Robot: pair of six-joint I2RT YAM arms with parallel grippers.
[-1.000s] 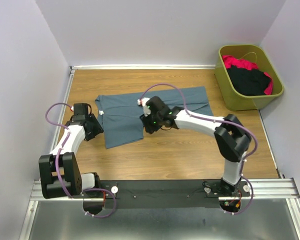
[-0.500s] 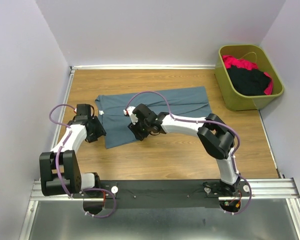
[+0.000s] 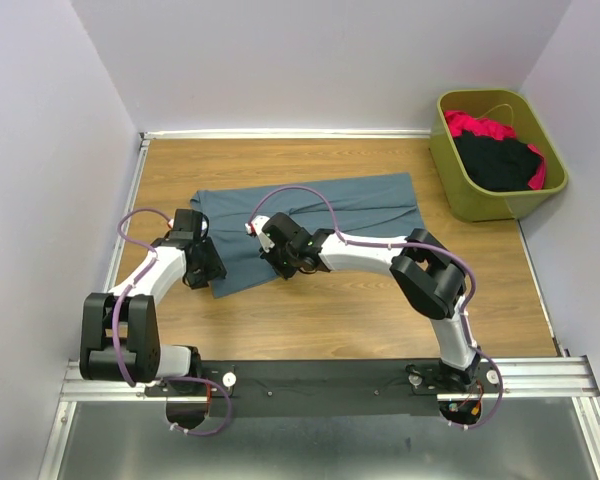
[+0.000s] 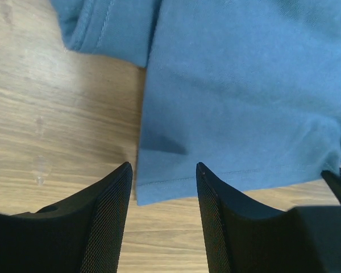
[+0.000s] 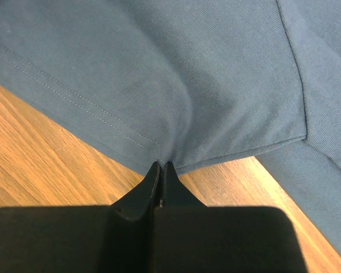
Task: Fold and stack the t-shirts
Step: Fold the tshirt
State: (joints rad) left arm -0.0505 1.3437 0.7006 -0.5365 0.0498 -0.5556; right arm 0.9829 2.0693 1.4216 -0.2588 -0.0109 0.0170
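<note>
Blue t-shirt [image 3: 325,205] is laid flat on the wooden table [image 3: 380,300], left of centre, with its length running left to right. Some creases are seen toward its right end.

Right gripper [image 5: 161,165]: reached across to the near edge of the shirt. Its fingers are pressed together with no gap visible between them. The hem [image 5: 74,105] is pinched at their tips, and the cloth is drawn into small puckers at that spot. Bare wood is seen on both sides of the pinch.

Left gripper [image 4: 163,168]: placed at the near left corner of the same shirt. Its fingers [image 4: 111,216] are held apart at a middling width. One is over bare wood beside the corner and the other is at the hem edge, with the corner of the cloth lying in the gap below. Nothing is held. Whether the fingertips touch the table cannot be told.

The two grippers are set near each other along the near hem, the left one at the corner and the right one further along to the right.

Olive-green bin [image 3: 480,205]: stands at the far right corner of the table, well apart from the blue shirt. A black t-shirt [image 3: 495,160] is bundled inside it. A red-pink t-shirt [image 3: 475,125] is seen behind the black one and along its right edge. Both are crumpled.
</note>
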